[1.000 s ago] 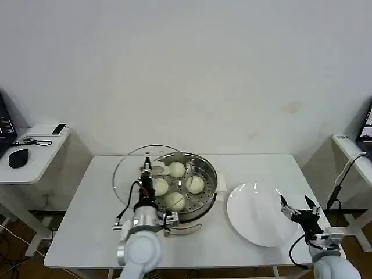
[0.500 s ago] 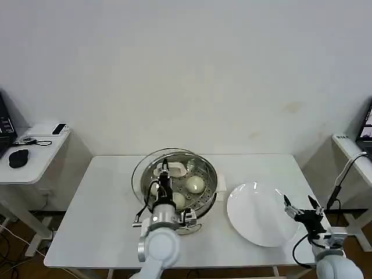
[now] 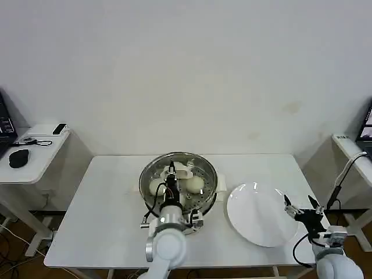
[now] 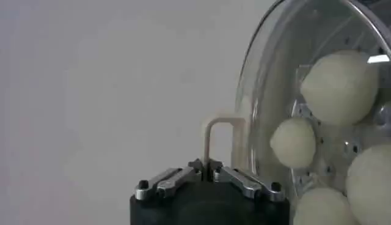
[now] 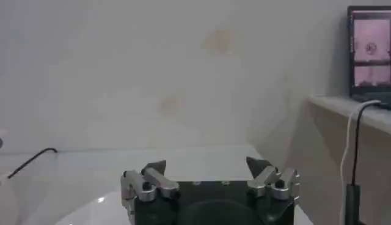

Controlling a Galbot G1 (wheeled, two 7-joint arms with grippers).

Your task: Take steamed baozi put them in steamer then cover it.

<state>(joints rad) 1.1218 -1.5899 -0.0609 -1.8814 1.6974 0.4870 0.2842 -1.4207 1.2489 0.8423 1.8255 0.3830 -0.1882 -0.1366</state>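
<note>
Steamer (image 3: 204, 192) at centre of the white table (image 3: 93, 215), lower middle of the head frame, glass lid (image 3: 152, 170) sitting over it. Left gripper (image 3: 172, 174) directly above the pot centre, fingers pinched together on the lid's whitish handle (image 4: 215, 131); same handle seen rising between the closed fingertips at bottom centre of the left wrist frame. Steamed baozi (image 4: 340, 85) inside the steamer under the lid, four showing at the right edge of the wrist frame, the lowest two cut off by the frame border. In the head frame only parts of about two or three buns visible, rest hidden behind the left arm and gripper. Cannot tell whether the lid rim is fully seated on the pot. White plate (image 3: 256, 218) just right of the steamer, lower right. Right gripper (image 3: 302, 210) at the plate's right edge, lower right corner of the head frame, fingers spread apart, holding nothing; same spread tips at bottom of the right wrist frame.
</note>
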